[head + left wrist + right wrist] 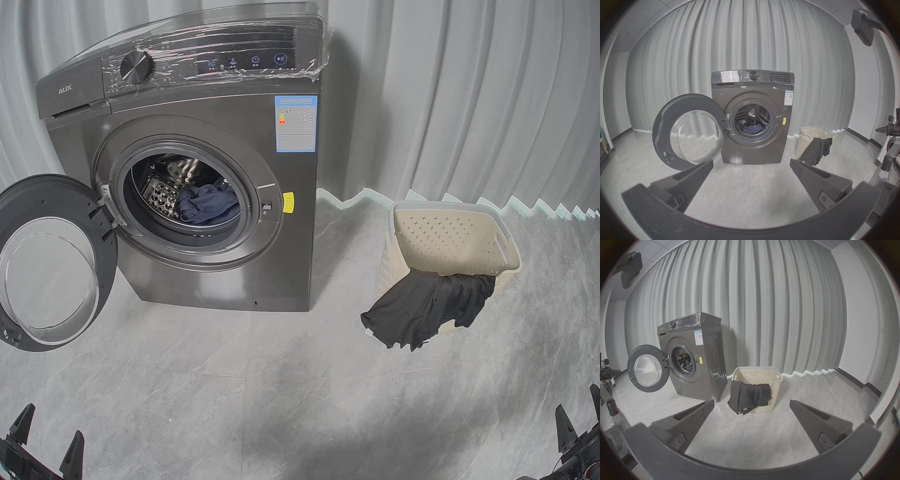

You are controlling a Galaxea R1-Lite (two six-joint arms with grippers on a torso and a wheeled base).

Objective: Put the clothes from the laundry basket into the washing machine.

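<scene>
A black garment (431,306), limp and creased, hangs over the near rim of a cream perforated laundry basket (450,240) that stands on the grey floor just to the right of the washing machine (250,275). Part of it lies inside the basket; the rest spills down the outer wall, its lowest corner close to the floor. It runs lengthwise along the rim, the longer loose end trailing toward the machine's side. The machine's round door (50,200) is swung fully open to the left, and a dark blue garment (209,203) lies in the drum. The left gripper (53,420) and the right gripper (578,406) both hang low with fingers spread wide and nothing between them, well apart from the black garment, which is nearer the right one.
</scene>
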